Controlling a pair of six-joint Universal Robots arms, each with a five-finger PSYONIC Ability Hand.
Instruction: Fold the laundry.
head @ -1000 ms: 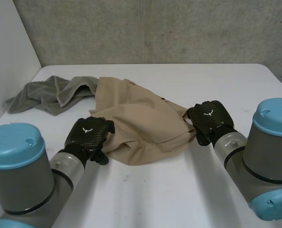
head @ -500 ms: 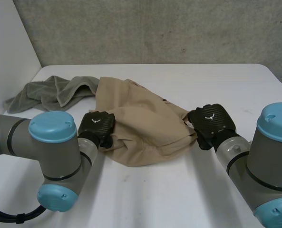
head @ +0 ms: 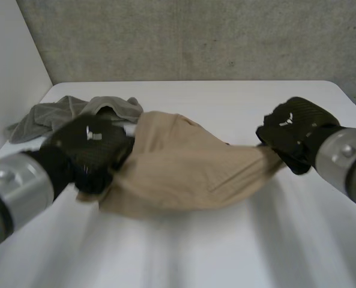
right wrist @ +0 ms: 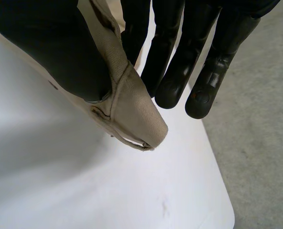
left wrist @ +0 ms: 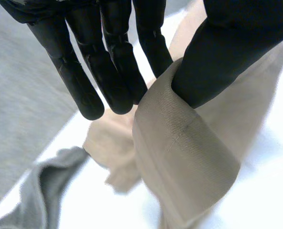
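Strung between two black hands above the white table (head: 226, 258): a crumpled beige twill garment (head: 184, 174), long axis running straight across from the left hand (head: 90, 150) to the right hand (head: 295, 129), middle sagging low toward the table, contact there unclear. At the left end, a rounded fold of the cloth nipped between thumb (left wrist: 217, 57) and straight fingers (left wrist: 115, 71). At the right end, a stitched hem corner clamped the same way, thumb against fingers (right wrist: 179, 71). Tightly woven, finely ribbed, matte fabric, stiff enough to hold a curved fold without collapsing. Just beyond the left hand, a limp grey terry towel (head: 63, 114) heaped on the table beside the garment's far edge, not held. One hand at each end, neither nearer; by the look of it, well placed for spreading the garment flat along that same side-to-side line before any fold.
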